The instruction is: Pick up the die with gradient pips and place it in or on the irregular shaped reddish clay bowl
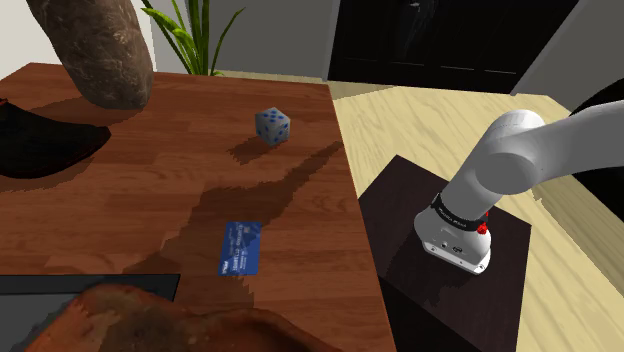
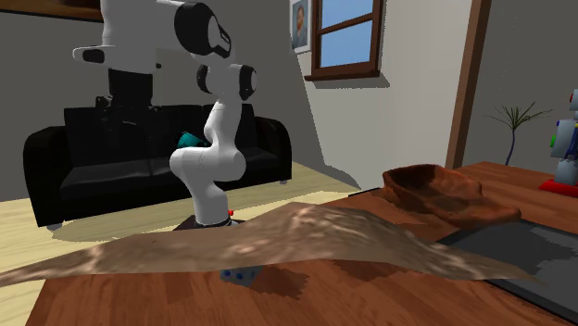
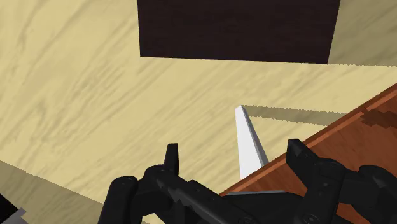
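A pale grey die with blue pips sits on the wooden table towards its far side. In the second exterior view the die peeks out under a brown shape. The rough reddish clay bowl lies at the table's near edge in the shoulder view, and the same bowl stands right of centre in the second exterior view. My gripper is open with nothing between its fingers. It hangs over pale wood floor beside the table's edge, away from both die and bowl.
A blue card lies between die and bowl. A big rough brown object stands at the table's far left, and a flat black slab lies next to the bowl. The dark stand and white arm are right of the table.
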`<state>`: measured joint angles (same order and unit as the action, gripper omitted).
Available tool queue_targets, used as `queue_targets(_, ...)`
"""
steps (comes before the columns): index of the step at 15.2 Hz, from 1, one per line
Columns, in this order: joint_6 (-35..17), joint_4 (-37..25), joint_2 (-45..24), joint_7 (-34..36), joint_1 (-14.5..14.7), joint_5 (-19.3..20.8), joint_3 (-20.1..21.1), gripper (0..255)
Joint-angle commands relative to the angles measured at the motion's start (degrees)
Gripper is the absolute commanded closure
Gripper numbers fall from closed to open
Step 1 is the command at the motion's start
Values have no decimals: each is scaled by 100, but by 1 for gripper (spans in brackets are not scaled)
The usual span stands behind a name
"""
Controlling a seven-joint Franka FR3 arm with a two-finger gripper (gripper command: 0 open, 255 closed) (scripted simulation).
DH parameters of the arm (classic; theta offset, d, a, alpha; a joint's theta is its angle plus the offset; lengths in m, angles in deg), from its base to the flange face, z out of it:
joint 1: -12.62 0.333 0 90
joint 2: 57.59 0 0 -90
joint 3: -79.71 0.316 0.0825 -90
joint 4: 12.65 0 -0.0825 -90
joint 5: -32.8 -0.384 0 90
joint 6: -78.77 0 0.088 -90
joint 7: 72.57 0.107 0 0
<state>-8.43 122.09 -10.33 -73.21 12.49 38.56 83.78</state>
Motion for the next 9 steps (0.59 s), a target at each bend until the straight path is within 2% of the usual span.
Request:
queue_targets(1,0,0,0,0,0,0,0,0)
queue_targets(9,-713,-56,-818,1024,229,-721,782,0)
